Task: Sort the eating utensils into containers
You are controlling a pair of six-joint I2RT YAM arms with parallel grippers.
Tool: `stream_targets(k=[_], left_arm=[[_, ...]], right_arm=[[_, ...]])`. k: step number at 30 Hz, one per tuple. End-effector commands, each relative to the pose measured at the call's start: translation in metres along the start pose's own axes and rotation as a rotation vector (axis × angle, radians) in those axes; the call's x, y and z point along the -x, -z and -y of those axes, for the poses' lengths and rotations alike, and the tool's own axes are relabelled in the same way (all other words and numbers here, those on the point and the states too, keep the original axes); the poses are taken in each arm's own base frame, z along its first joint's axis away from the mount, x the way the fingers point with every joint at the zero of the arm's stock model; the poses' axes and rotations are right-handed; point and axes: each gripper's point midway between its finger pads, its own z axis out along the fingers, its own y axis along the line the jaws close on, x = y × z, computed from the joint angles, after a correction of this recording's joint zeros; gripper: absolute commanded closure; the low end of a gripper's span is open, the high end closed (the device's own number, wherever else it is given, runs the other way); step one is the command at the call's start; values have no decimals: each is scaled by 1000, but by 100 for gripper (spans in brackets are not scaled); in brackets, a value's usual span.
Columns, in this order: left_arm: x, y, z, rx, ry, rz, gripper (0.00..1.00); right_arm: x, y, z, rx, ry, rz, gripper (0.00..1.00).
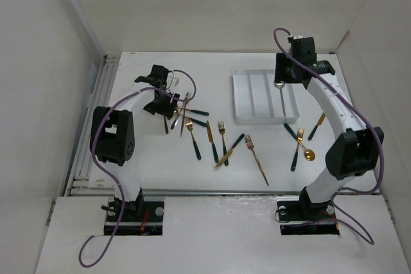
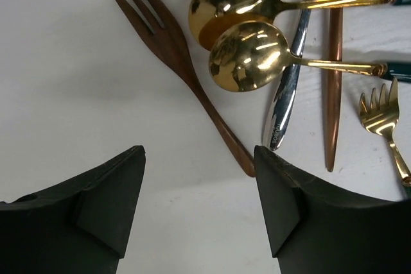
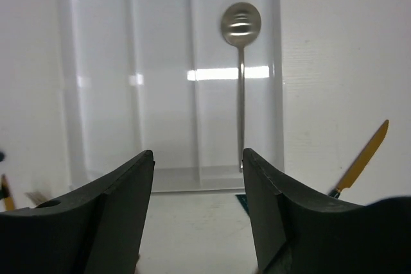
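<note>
Silver spoon (image 3: 241,81) (slim, round bowl) lies in glossy, seemingly plastic tray (image 3: 160,94).

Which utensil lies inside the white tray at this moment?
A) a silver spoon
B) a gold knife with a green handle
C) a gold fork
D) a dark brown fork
A: the right wrist view shows one silver spoon lying lengthwise in the right compartment of the white tray, and it is the only utensil in it.
</note>
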Motion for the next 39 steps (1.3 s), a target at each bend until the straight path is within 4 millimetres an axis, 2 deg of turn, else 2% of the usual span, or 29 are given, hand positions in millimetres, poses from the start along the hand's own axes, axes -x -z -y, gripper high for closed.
stream_targets(k=[1,2,4,5,7,13,16,19,20,24,27,31,34,36,37,39], left_arm=[[-14,6,11,-67,26,-32,35],[-16,2,14,-79,35,-45,35],[-24,-10,5,-83,67,-85,38],[-21,-13,1,-78,85,-77,40],[-19,-17,1,-111,105,-80,40],[-14,-37,-3,-119,117,-94,46],[-20,-45,-2,-123,118,-121,50],[-33,-54,-4,-100,117,-171,67],[-32,-55,-9,-95,129,-160,70],[-42,-63,-22,-77,173,-186,98],[-38,-63,-33,-73,224,-166,100],[-12,-48,-45,-65,268,-85,100],[31,-15,-65,-2,262,53,100],[66,16,-71,50,250,162,100],[76,25,-73,55,249,195,100],[98,44,-59,18,229,264,100]], right_arm=[[7,24,-17,42,-38,71,37],[6,29,-23,59,-47,75,37],[12,46,-25,88,-66,109,37],[10,52,-32,117,-58,112,37],[22,71,-33,138,-74,166,37],[25,101,-30,146,-86,223,37],[29,117,-26,142,-92,258,37],[35,134,-22,142,-109,301,37],[33,135,-21,142,-109,301,37],[37,152,-21,161,-123,338,37],[39,162,-20,165,-126,361,37],[33,163,-20,173,-123,355,37],[27,156,-22,181,-129,337,37],[30,156,-27,206,-151,346,37],[22,149,-30,215,-147,326,37],[23,146,-34,238,-169,330,37]])
